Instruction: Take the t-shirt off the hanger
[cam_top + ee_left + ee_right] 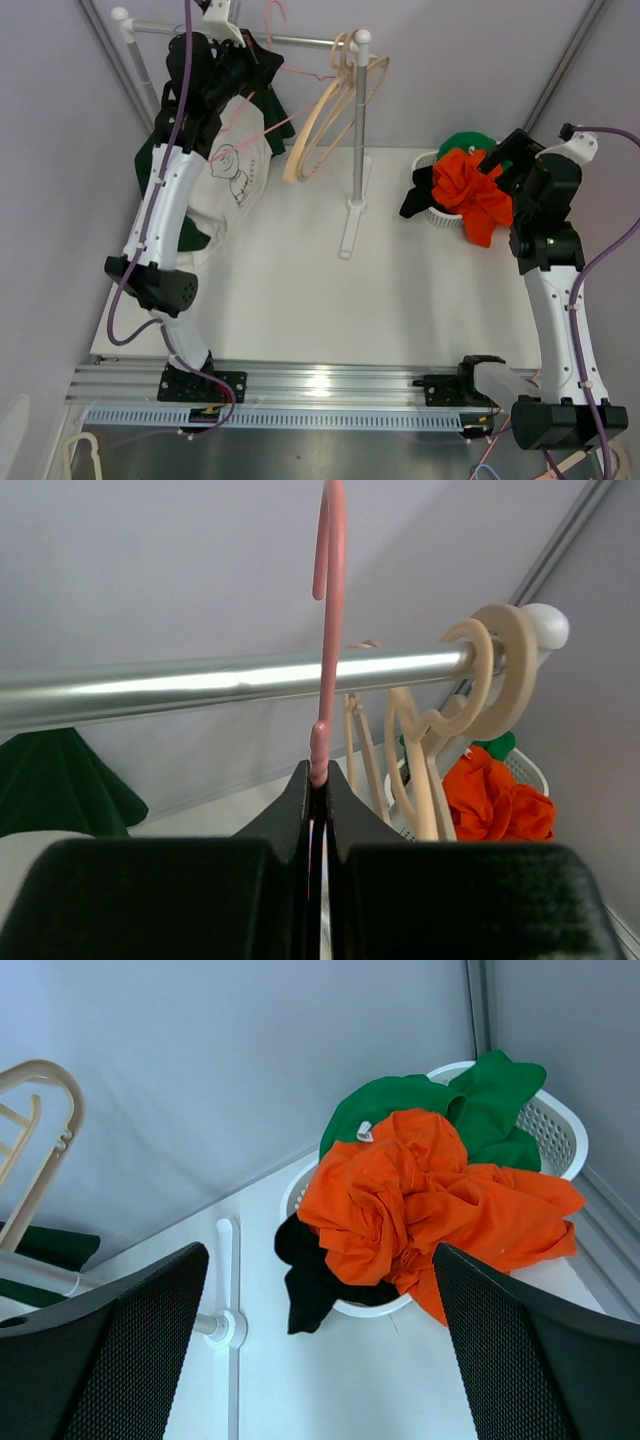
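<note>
A cream t-shirt [236,168] with a dark line drawing hangs at the back left. My left gripper [262,65] is up at the rail, shut on a pink hanger's neck [320,750] just under the hook. In the left wrist view the pink hook [331,580] crosses the metal rail [200,685] and runs out of the top of the frame. My right gripper [320,1345] hangs open above the table by the laundry basket, with nothing between its fingers [110,1350].
A dark green garment [160,150] hangs behind the t-shirt. Several beige hangers [325,115] sit at the rail's right end by the white post [359,120]. At the back right, a white basket [560,1130] holds orange [420,1200], green and black clothes.
</note>
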You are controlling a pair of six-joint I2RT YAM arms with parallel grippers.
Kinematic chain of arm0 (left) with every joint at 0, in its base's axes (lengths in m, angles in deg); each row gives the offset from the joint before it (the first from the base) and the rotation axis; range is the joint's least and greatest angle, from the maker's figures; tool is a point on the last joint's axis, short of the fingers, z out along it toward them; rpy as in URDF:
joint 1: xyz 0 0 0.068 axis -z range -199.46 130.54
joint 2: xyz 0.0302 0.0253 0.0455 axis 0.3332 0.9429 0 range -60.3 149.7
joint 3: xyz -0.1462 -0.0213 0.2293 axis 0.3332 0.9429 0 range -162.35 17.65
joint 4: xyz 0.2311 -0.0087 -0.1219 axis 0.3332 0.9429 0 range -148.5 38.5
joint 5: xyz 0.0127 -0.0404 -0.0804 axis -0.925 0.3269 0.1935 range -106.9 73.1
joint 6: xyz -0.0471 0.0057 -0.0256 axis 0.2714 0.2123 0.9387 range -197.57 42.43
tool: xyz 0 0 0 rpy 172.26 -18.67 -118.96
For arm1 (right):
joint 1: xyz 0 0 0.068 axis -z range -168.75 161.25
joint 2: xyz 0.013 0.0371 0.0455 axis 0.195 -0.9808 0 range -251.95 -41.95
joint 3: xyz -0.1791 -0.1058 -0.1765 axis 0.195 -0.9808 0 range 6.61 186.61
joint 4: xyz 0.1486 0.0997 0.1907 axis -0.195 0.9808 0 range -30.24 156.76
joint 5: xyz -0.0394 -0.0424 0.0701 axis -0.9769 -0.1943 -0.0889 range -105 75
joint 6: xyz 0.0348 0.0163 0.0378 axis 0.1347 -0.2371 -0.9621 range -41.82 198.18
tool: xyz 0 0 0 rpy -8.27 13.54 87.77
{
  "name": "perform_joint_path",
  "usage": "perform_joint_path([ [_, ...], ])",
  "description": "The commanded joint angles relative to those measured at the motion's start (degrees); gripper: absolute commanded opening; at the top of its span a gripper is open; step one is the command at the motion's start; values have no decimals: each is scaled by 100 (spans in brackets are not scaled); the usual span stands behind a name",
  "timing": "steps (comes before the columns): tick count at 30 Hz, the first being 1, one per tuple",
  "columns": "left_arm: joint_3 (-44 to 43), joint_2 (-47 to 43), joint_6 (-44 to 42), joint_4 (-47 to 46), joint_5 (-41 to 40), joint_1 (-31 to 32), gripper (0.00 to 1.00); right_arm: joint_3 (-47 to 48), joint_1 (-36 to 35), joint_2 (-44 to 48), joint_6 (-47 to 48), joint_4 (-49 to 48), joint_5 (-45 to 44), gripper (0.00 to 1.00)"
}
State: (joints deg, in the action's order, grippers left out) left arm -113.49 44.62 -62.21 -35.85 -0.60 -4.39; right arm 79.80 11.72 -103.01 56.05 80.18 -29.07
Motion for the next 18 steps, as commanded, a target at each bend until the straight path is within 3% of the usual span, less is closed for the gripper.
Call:
perform_joint_path([
  [1, -447, 98, -138, -306, -29, 197, 1, 11, -21, 261, 200, -294, 79, 99],
  [9, -607, 476, -410, 28, -197, 716, 1, -15, -29, 428, 95, -258, 360, 99],
  [16, -624, 573, -481, 221, -399, 778, 1, -33, -29, 560, 86, -188, 484, 99],
  [17, -616, 573, -481, 274, -416, 778, 5, -41, -29, 569, 95, -179, 501, 99],
  [18, -615, 556, -498, 301, -434, 778, 15, -59, -29, 569, 86, -171, 519, 99],
])
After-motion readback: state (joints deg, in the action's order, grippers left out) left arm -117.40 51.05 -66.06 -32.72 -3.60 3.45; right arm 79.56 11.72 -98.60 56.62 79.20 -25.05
